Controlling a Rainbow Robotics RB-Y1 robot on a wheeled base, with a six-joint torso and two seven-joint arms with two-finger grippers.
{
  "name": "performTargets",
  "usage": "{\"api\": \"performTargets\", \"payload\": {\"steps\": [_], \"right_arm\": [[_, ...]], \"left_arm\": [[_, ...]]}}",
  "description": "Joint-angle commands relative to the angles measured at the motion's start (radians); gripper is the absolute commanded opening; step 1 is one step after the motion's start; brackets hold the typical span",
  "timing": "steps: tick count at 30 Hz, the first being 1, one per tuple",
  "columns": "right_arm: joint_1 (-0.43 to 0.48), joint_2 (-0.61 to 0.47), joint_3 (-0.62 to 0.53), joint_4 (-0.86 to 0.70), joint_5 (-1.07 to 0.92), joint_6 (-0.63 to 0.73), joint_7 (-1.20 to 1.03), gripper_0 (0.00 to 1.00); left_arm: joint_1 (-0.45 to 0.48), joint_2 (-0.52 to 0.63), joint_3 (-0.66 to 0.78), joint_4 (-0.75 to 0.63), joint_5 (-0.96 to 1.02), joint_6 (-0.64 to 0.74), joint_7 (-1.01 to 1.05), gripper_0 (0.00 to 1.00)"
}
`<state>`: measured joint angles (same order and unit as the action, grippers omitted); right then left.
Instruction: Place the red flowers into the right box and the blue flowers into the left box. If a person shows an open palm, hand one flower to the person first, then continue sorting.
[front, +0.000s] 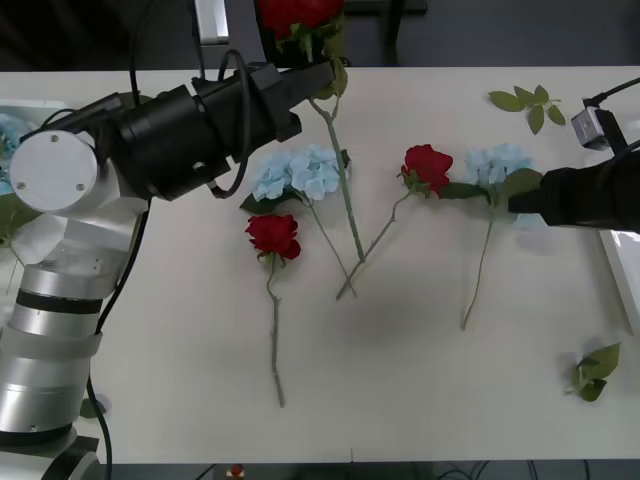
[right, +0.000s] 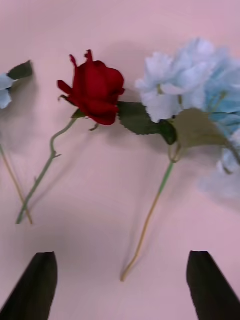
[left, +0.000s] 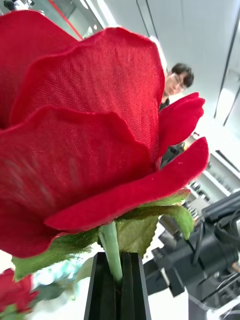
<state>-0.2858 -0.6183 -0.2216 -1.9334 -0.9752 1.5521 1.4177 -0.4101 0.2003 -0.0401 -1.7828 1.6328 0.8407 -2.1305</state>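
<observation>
White table (front: 420, 400): two red roses (front: 274, 235) (front: 428, 166), two blue hydrangeas (front: 298, 173) (front: 498, 165), two leaf sprigs (front: 527, 103) (front: 594, 371).

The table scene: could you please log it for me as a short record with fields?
left gripper: shut on the stem of a lifted red rose near the table's far edge
right gripper: open, above the stem of a blue hydrangea
flowers lying on the table: two red roses; two blue hydrangeas, the other at centre
left box: at the left edge, a blue bloom inside
right box: at the right edge
loose leaf sprigs: far right, near right
</observation>
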Motion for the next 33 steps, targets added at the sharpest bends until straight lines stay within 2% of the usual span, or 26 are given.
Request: {"api": "performTargets", "payload": {"steps": [1, 6, 14, 33], "right_arm": [[-0.018, -0.018, -0.068, -0.045, -0.163, -0.026, 0.113, 1.00], [-0.029, -0.018, -0.084, -0.045, -0.362, -0.038, 0.238, 1.00], [-0.093, 0.017, -0.047, 0.005, -0.606, -0.043, 0.374, 1.00], [-0.119, 0.077, 0.134, 0.019, -0.583, -0.109, 0.365, 1.00]], "left_arm": [[0.001, -0.042, -0.058, 0.016, 0.007, -0.066, -0.051, 0.00], [0.013, -0.062, -0.121, 0.026, 0.007, -0.134, -0.062, 0.00], [0.024, -0.065, -0.145, 0.026, 0.007, -0.149, -0.068, 0.00], [0.024, -0.073, -0.150, 0.026, 0.007, -0.149, -0.060, 0.00]]}}
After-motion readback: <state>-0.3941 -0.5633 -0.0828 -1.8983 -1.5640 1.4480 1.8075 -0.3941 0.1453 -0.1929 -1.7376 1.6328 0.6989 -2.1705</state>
